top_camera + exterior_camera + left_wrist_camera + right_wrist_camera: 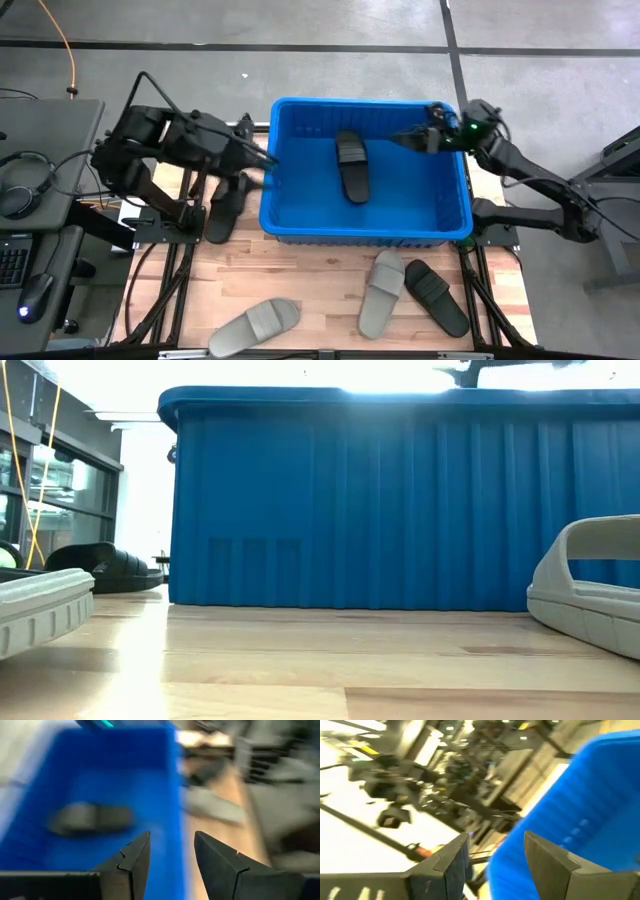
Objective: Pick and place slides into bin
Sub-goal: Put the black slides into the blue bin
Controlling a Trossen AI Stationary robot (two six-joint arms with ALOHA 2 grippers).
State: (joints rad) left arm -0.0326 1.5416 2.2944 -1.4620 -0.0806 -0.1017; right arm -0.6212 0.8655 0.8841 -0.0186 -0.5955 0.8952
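Item: my left pincer (171, 857), spread and empty, beside the bin's (275, 190) left wall. Near it on the table, a black slide (228, 205): I judge it next; lower squarely over its strap. Far: one black slide inside the bin (352, 165). My right pincer (495, 857), spread, empty, at the far right corner. Motion smears both wrist views.
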